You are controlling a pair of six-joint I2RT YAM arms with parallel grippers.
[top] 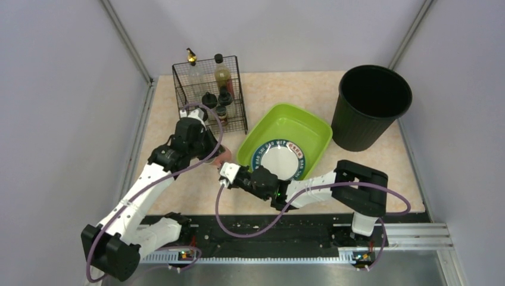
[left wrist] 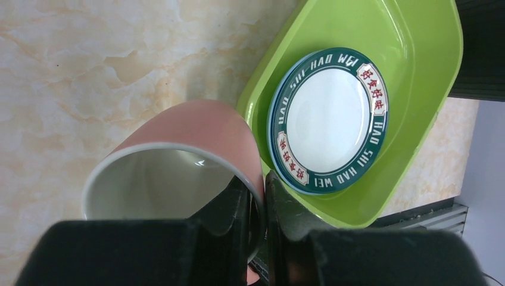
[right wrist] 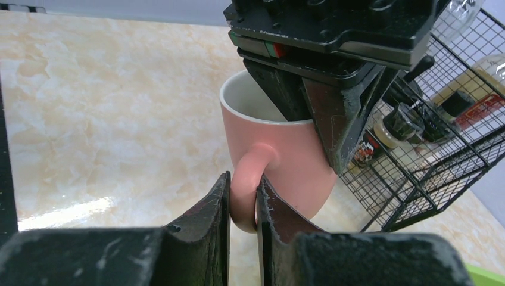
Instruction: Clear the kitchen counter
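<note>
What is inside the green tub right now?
The green tub holds a white plate with a teal lettered rim, leaning against the near wall. What lies beneath the plate is hidden.

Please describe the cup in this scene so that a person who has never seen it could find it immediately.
Start at the green basin in the middle of the kitchen counter. Just to its left, both grippers meet on a pink mug with a white inside: the left gripper pinches its rim and the right gripper clamps its handle. Nothing else here is pink, and the nearby plate is flat, white and teal-bordered.
</note>
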